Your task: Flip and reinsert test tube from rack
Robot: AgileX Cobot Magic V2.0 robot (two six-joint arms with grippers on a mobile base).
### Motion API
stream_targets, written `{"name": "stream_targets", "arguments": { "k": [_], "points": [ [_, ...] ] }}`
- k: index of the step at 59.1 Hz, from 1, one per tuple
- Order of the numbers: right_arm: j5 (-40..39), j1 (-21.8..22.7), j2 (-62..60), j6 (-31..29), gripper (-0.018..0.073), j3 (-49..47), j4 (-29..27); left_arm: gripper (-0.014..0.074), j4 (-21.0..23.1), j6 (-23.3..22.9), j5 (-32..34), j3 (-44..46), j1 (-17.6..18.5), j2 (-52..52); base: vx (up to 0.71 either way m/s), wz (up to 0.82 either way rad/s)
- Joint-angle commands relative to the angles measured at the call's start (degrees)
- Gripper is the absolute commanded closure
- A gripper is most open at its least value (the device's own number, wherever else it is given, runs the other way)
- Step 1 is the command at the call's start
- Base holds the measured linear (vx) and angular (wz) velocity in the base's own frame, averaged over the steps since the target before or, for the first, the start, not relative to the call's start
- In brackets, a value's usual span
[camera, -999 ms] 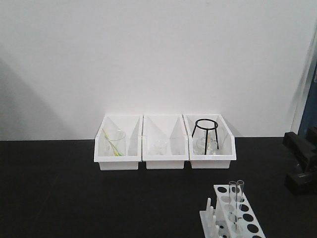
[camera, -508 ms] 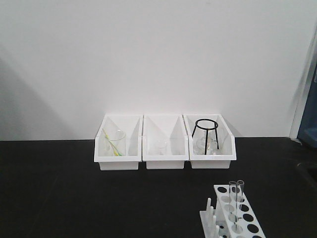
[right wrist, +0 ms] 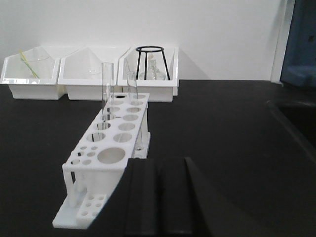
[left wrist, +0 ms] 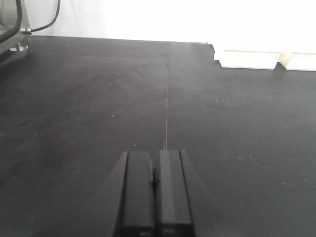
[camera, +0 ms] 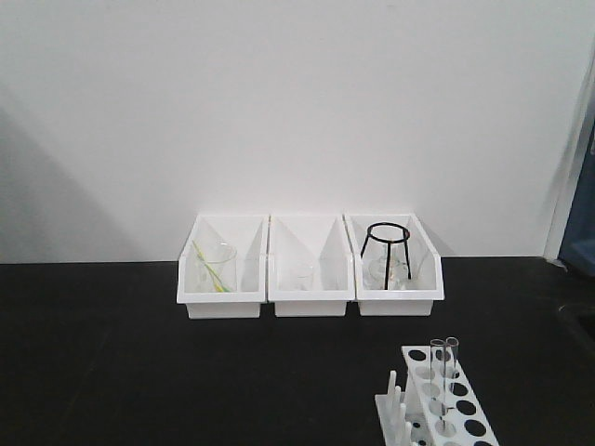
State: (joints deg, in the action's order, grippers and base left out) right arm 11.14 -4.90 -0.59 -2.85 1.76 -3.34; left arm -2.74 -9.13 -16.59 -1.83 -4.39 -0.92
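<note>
Job finished: test tube point(right wrist: 107, 89) upright in rack point(right wrist: 106, 163); left end effector point(left wrist: 154, 192) and right end effector point(right wrist: 159, 197) clenched, empty.

Left gripper point(left wrist: 154, 195): black fingers pressed flat together, no gap visible, nothing between them, pointing forward and sitting low at the bottom edge of its wrist view. Right gripper point(right wrist: 160, 197): same pose, two black fingers side by side with only a thin seam between, nothing held, aimed level and forward from the bottom of its wrist view. Neither arm shows in the front view.
</note>
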Motion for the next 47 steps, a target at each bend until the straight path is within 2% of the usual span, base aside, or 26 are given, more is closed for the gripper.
{"name": "stream_targets", "arguments": {
  "k": [1, 9, 47],
  "points": [
    [-3.6, 0.3, -0.7, 1.5, 0.0573, 0.0, 2.4, 0.0603, 0.3, 0.0, 5.0, 0.0, 0.4, -0.6, 0.00, 0.00],
    [-3.6, 0.3, -0.6, 3.9, 0.0573, 0.0, 4.2, 0.0603, 0.3, 0.0, 5.0, 0.0, 0.4, -0.6, 0.00, 0.00],
    [-3.6, 0.3, -0.6, 3.9, 0.0571, 0.0, 4.2, 0.0603, 0.3, 0.0, 5.0, 0.0, 0.4, -0.6, 0.00, 0.00]
  ]
}}
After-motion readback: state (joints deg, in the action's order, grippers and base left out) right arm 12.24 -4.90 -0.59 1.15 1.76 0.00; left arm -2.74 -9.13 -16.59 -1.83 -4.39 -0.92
